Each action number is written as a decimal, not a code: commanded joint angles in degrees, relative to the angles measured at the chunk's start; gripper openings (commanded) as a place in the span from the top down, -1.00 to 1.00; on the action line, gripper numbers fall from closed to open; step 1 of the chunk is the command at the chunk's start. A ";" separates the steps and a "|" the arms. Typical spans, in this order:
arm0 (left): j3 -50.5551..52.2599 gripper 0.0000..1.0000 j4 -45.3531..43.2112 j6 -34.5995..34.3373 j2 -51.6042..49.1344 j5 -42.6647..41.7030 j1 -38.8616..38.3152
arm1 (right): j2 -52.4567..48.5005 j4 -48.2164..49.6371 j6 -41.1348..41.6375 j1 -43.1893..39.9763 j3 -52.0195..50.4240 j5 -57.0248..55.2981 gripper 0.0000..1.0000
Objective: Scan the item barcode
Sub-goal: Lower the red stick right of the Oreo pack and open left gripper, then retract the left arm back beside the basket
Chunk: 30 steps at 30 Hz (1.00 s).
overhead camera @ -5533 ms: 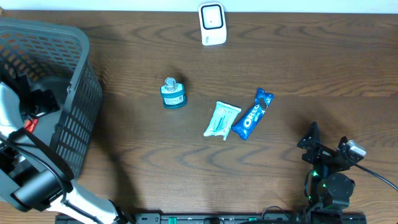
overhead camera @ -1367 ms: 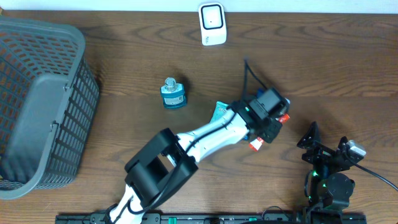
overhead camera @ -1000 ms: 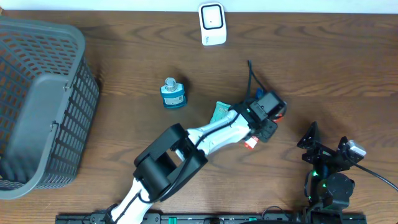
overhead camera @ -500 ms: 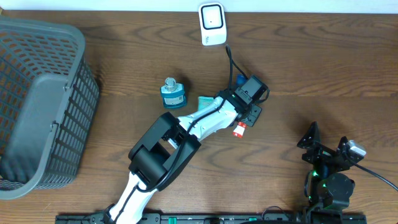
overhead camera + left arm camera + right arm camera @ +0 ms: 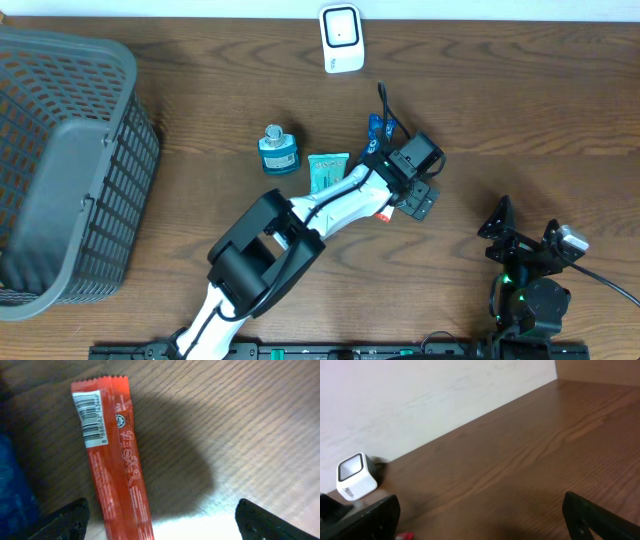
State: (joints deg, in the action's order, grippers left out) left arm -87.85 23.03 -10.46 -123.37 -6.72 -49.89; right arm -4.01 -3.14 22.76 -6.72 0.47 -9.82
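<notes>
The item, a red snack bar wrapper (image 5: 120,470), lies flat on the wood with its white barcode label (image 5: 90,422) facing up. My left gripper (image 5: 162,522) hangs just above it, open, with the black fingertips (image 5: 62,520) far apart and the bar close to the left one. From overhead the left gripper (image 5: 414,198) sits right of centre and hides most of the bar. The white scanner (image 5: 341,38) stands at the back edge, also seen as the scanner (image 5: 356,477). My right gripper (image 5: 525,245) rests open at the front right.
A grey basket (image 5: 70,160) fills the left side. A teal bottle (image 5: 278,150), a teal packet (image 5: 327,170) and a blue biscuit pack (image 5: 378,128) lie near the left arm. The blue pack (image 5: 15,485) lies just left of the bar.
My left gripper has stayed open and the red bar now lies loose on the table. The teal packet and blue pack have shifted up and left. The right arm stayed still.
</notes>
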 commanded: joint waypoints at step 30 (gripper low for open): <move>-14.36 -0.96 -1.51 41.13 41.64 49.86 7.04 | -6.27 0.33 8.11 0.83 -0.15 30.49 -0.98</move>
State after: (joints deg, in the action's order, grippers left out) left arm -100.33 21.78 20.23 -81.73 33.34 -44.60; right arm -8.36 -2.76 29.56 -6.72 0.40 15.68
